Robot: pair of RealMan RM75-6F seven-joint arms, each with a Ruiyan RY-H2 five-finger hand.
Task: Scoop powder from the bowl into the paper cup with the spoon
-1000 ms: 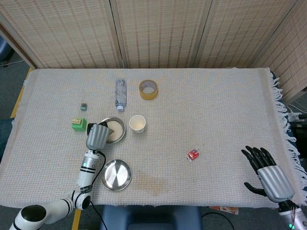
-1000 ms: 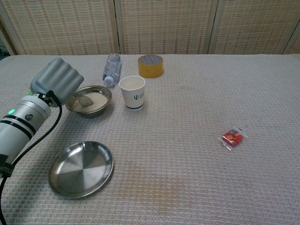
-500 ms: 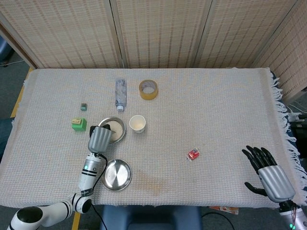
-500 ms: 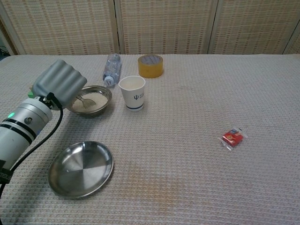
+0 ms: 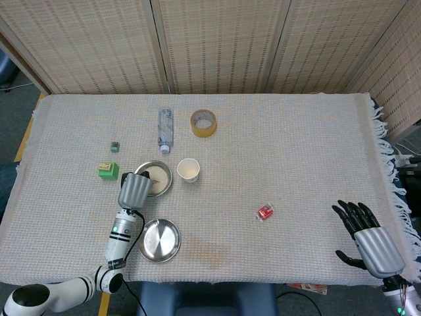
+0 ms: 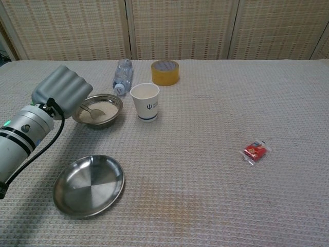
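We log: left hand (image 6: 61, 90) over the near-left rim of the bowl (image 6: 97, 109), gripping the spoon (image 6: 91, 110), its tip in the powder. Paper cup (image 6: 144, 101) just right of the bowl, seemingly empty. Right hand (image 5: 366, 234) idle, fingers spread. Transfer remains.
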